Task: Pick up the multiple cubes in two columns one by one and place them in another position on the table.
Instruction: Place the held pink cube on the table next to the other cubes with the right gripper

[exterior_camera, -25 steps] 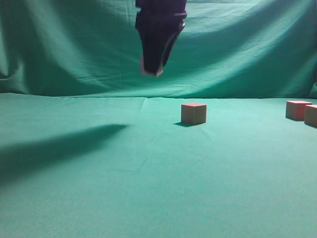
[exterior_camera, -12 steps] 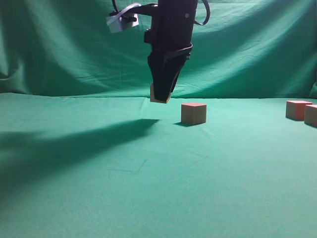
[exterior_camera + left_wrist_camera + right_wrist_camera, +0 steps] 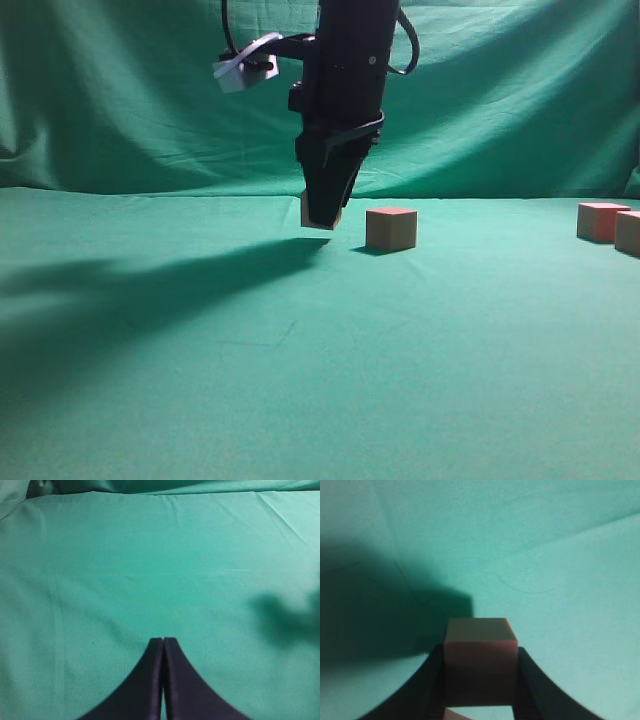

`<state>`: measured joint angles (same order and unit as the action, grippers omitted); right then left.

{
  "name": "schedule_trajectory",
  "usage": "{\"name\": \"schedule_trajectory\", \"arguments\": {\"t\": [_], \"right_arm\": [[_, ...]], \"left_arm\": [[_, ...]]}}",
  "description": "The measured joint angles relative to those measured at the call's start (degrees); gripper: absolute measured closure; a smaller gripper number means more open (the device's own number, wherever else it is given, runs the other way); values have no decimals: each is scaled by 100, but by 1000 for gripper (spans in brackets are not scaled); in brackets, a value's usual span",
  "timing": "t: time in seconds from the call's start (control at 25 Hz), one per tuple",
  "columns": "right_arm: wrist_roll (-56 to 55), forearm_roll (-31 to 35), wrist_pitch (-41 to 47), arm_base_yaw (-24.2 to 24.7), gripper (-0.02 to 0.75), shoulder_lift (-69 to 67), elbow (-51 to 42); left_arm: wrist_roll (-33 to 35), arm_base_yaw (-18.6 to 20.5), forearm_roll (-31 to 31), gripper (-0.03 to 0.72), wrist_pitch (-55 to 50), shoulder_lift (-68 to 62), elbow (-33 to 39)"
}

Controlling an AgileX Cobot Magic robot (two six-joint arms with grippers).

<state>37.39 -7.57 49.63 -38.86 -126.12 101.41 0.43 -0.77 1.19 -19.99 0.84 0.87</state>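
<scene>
Placement comes next: right gripper (image 3: 322,222) clamps a cube (image 3: 480,661) just above the table (image 3: 200,380); lower squarely, release gently beside the set cube (image 3: 391,228). Left gripper (image 3: 163,641) is closed, empty.

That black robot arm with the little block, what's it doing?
The right gripper is carrying one pink cube, pinched between its fingers, low over the green table. It hangs just left of another cube already sitting on the cloth. Two more cubes wait at the far right edge. The left gripper is shut and empty, hovering over bare cloth.
</scene>
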Motion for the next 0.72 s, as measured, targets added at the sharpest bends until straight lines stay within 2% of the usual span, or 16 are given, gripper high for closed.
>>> {"name": "schedule_trajectory", "arguments": {"t": [0.72], "right_arm": [[-246,-85,32,17,458,-115,0]], "left_arm": [[0,0,0,688,0,0,0]]}}
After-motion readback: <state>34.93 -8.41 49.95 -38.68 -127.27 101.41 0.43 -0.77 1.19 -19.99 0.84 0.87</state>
